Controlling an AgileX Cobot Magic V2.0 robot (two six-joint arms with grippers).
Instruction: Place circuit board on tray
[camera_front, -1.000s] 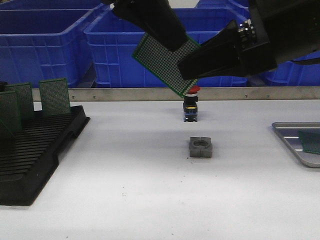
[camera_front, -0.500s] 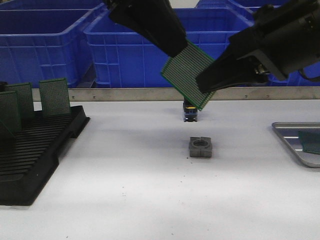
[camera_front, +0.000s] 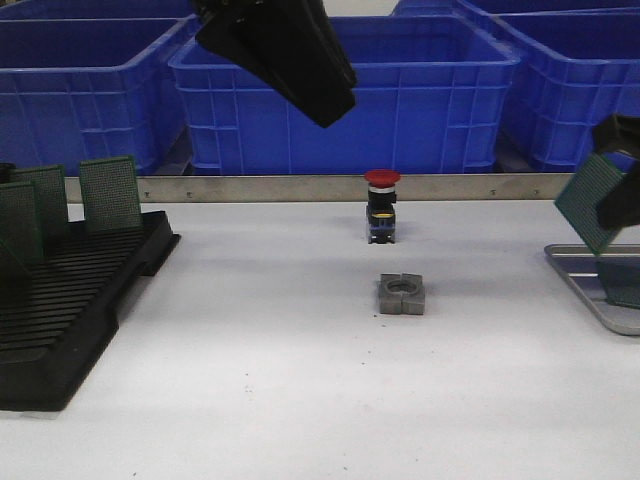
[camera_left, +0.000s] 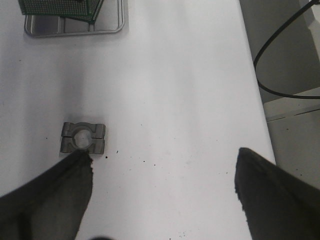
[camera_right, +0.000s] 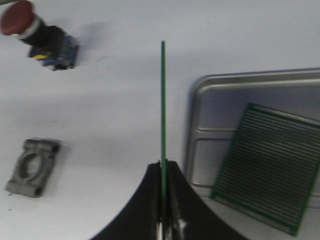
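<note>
The right gripper (camera_right: 163, 220) is closed on the edge of a board (camera_right: 163, 105), held edge-on above the table just beside the tray (camera_right: 240, 80), presumably so it can be lowered flat there; the left gripper (camera_left: 160, 175) hangs open and empty. On the tray, one board (camera_right: 267, 165) lies at about 4 o'clock. Counted: five boards, three standing in the rack (camera_front: 70, 300); one tray, clamp block (camera_front: 402, 294), red button (camera_front: 382, 205).

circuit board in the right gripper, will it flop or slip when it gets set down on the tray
The circuit board probably stays stiff: seen edge-on it runs dead straight though the right gripper pinches only one end. It looks thin, so likely light. The tray looks like smooth metal, so the board may slide a little once released.
</note>
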